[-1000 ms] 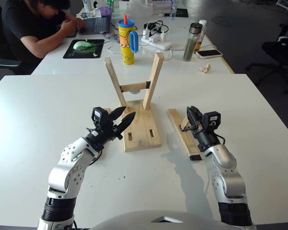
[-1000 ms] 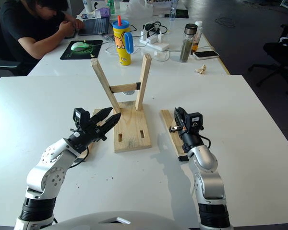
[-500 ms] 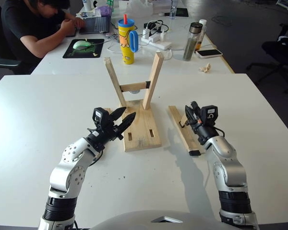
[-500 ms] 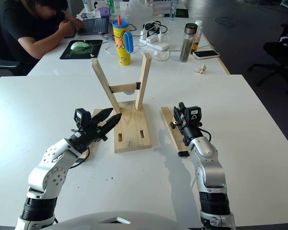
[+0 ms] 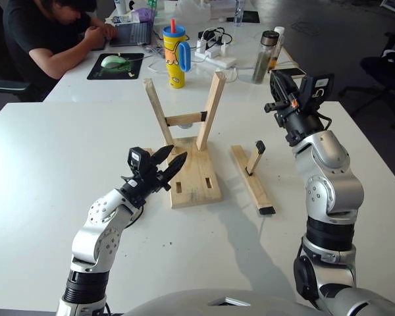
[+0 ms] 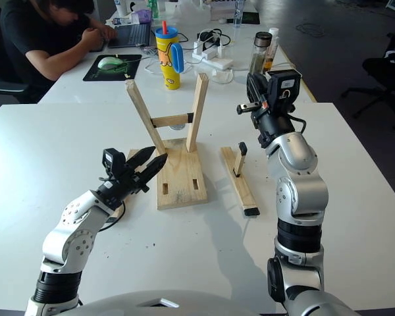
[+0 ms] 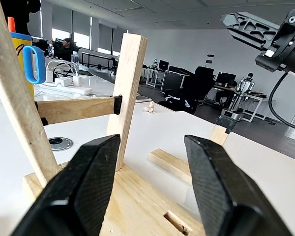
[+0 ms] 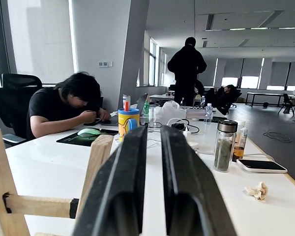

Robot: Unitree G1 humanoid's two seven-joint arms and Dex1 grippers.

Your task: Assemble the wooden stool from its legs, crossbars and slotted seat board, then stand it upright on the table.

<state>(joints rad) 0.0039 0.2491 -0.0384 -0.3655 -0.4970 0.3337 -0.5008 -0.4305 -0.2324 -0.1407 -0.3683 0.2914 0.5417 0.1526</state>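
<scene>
The slotted seat board [image 5: 196, 178] lies flat on the white table with two legs [image 5: 209, 110] standing up from its far end, joined by a crossbar [image 5: 184, 120]. A second leg piece [image 5: 251, 181] lies flat to its right, a short black-tipped bar [image 5: 255, 157] sticking up from it. My left gripper [image 5: 169, 162] is open, raised at the board's left edge; the left wrist view has its fingers [image 7: 91, 169] on either side of the farther leg. My right gripper [image 5: 275, 80] is shut on nothing, raised high above the table's far right.
The table behind holds a yellow cup [image 5: 175, 56], a bottle [image 5: 265, 56], a phone [image 5: 287, 72], cables and a crumpled paper [image 5: 281, 94]; a person works at a laptop at its left. The white table [image 5: 46, 164] spreads wide to the left and front.
My right arm has lifted away from the loose leg piece and swung up and back to the far right, uncovering the short upright bar. The left arm has barely moved.
</scene>
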